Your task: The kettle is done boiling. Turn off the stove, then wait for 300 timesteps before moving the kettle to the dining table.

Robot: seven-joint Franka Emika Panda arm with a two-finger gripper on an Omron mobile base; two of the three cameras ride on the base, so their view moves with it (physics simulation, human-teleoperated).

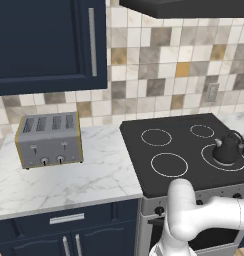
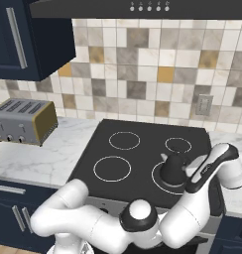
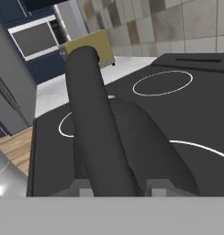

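Marble counter [image 1: 84,175] flanks the stove [image 1: 186,150], toaster [image 1: 49,140] far off to the side. I see the kettle [image 2: 173,168] on the near burner, its arched handle [image 3: 93,124] running straight up between my jaws, which are open around it, body just beyond the fingertips [image 3: 79,187].

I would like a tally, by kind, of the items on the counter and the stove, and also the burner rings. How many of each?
Kettle: 1, on the front right ring
Toaster: 1, on the marble counter
Burner rings on the stove: 4
Total: 6
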